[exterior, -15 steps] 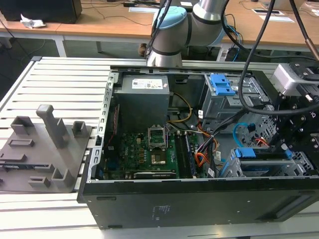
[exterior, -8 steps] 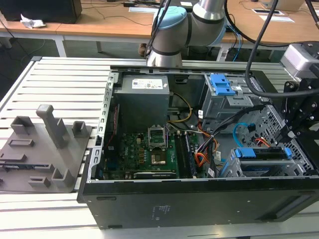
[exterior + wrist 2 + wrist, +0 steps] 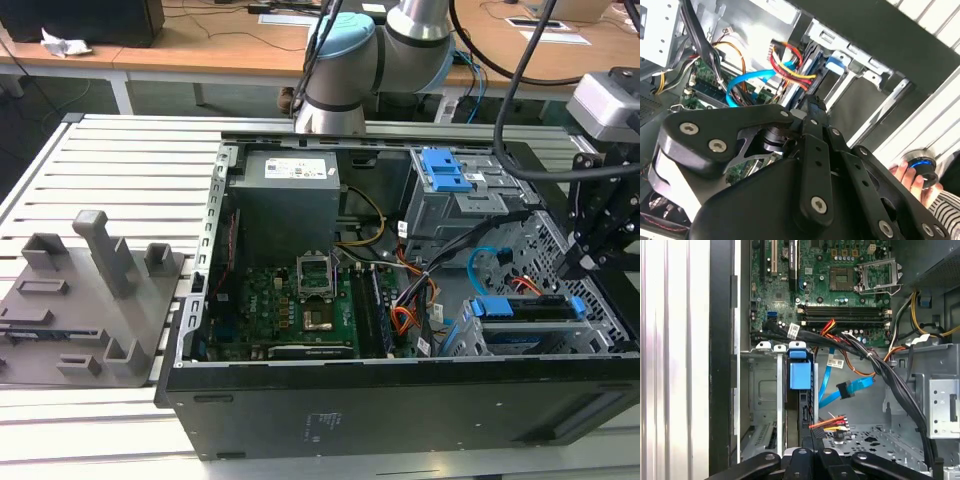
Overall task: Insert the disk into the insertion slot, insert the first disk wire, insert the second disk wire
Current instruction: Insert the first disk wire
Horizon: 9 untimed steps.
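Disk (image 3: pixel 800 375) | blue-framed, dark edge, standing in insertion slot (image 3: pixel 780 400) | tool (image 3: pixel 812 106) grip: cannot tell

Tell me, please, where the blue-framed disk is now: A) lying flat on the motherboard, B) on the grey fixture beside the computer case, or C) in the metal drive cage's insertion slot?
C: the disk, with its blue carrier, sits in the insertion slot.
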Motion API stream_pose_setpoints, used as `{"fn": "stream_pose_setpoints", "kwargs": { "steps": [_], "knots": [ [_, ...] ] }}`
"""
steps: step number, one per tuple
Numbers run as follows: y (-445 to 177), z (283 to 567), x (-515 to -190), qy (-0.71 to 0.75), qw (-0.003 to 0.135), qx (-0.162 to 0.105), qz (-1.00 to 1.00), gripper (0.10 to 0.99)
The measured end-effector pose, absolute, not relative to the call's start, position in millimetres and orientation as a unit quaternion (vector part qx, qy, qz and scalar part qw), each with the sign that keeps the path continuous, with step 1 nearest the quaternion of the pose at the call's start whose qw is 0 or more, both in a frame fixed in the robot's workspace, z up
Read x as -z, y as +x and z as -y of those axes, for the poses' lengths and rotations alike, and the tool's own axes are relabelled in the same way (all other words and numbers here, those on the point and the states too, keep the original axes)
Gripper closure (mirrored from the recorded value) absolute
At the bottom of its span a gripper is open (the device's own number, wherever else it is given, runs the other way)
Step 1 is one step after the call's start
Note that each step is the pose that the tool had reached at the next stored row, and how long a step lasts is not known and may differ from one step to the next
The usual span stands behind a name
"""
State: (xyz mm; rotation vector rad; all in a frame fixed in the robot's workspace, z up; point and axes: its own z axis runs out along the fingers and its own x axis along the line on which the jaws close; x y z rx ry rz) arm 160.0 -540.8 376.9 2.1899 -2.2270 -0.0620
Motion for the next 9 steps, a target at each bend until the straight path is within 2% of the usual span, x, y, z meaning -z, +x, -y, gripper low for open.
{"fn": "stream_pose_setpoints", "kwargs": {
  "steps": [9],
  "knots": [
    [143.1,540.9,-376.8,0.701,0.009,0.020,0.713,0.980]
  ]
}}
